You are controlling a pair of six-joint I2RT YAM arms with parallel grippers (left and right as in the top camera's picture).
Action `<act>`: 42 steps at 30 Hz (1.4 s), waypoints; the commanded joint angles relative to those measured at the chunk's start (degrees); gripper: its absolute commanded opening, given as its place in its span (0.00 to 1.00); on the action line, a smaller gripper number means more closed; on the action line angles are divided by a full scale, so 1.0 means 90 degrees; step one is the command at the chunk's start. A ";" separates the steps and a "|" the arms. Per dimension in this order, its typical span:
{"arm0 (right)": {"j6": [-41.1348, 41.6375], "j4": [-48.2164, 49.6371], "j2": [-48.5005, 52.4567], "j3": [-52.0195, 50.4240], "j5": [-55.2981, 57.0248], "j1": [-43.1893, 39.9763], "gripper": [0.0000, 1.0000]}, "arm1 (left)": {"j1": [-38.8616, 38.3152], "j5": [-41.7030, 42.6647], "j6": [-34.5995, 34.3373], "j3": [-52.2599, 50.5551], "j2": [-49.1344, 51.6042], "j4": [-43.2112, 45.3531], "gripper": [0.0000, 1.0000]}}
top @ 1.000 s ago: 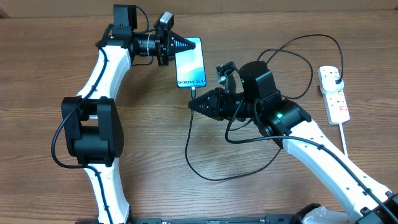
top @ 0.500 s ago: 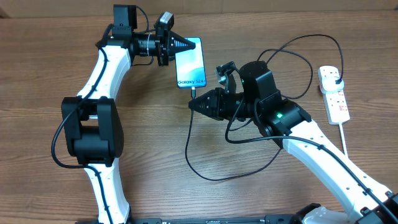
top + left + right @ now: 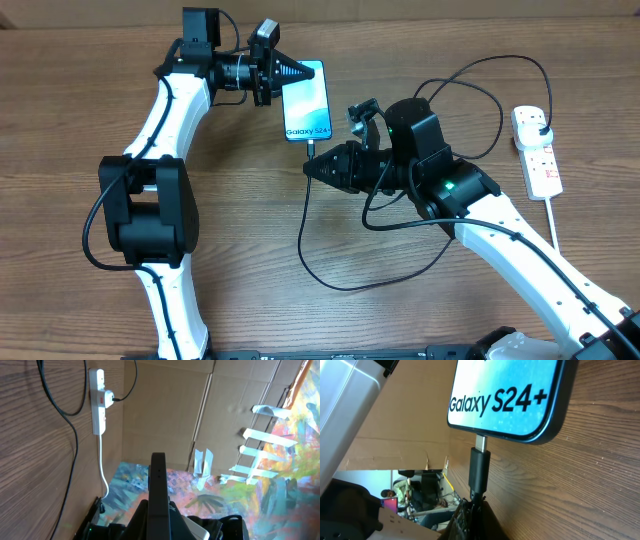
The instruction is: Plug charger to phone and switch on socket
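Observation:
The phone is held up above the table, its light blue screen reading "Galaxy S24+". It also fills the top of the right wrist view. The charger's black connector sits in the phone's bottom port, also seen from overhead. My right gripper is shut on the charger cable just behind the connector. My left gripper is shut, its tip reaching across the phone's upper part. The socket, a white power strip with red switches, lies at the far right with the charger's black plug in it.
The black cable loops over the wood table between the arms and behind the right arm to the strip. The strip's white cord runs toward the front right. The left wrist view shows the strip and cardboard walls beyond.

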 commanded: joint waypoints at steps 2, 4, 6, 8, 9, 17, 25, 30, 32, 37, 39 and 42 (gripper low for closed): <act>0.0022 0.0019 -0.0070 -0.0051 0.0058 -0.0017 0.04 | 0.0017 0.0158 -0.0126 0.0107 -0.0017 0.0007 0.04; 0.0022 0.0019 -0.0070 -0.0051 0.0061 -0.0015 0.04 | 0.0017 0.0158 -0.0138 0.0109 -0.0017 0.0007 0.04; 0.0022 0.0019 -0.0070 -0.0051 0.0058 -0.0015 0.04 | 0.0017 0.0158 -0.0138 0.0109 -0.0017 0.0007 0.04; 0.0022 0.0019 -0.0070 -0.0051 0.0058 -0.0017 0.04 | 0.0017 0.0158 -0.0138 0.0109 -0.0017 0.0007 0.04; 0.0022 0.0019 -0.0070 -0.0051 0.0058 -0.0015 0.04 | 0.0017 0.0158 -0.0138 0.0109 -0.0017 0.0007 0.04; 0.0022 0.0019 -0.0070 -0.0051 0.0058 -0.0015 0.04 | 0.0017 0.0155 -0.0138 0.0109 -0.0017 0.0010 0.04; 0.0022 0.0019 -0.0070 -0.0051 0.0058 -0.0017 0.04 | 0.0007 0.0155 -0.0180 0.0109 -0.0017 0.0010 0.04; 0.0022 0.0022 -0.0070 -0.0051 0.0058 -0.0017 0.04 | -0.0056 0.0153 -0.0180 0.0109 -0.0017 0.0019 0.04; 0.0022 0.0019 -0.0070 -0.0051 0.0056 -0.0017 0.04 | -0.0073 0.0148 -0.0180 0.0109 -0.0017 0.0027 0.04; 0.0022 0.0019 -0.0070 -0.0051 0.0058 -0.0017 0.04 | -0.0070 0.0151 -0.0228 0.0109 -0.0017 0.0034 0.04; 0.0022 0.0015 -0.0070 -0.0051 0.0058 -0.0015 0.04 | -0.0070 0.0153 -0.0277 0.0109 -0.0017 0.0104 0.04; 0.0022 0.0010 -0.0070 -0.0051 0.0058 -0.0017 0.04 | -0.0070 0.0155 -0.0393 0.0109 -0.0017 0.0238 0.04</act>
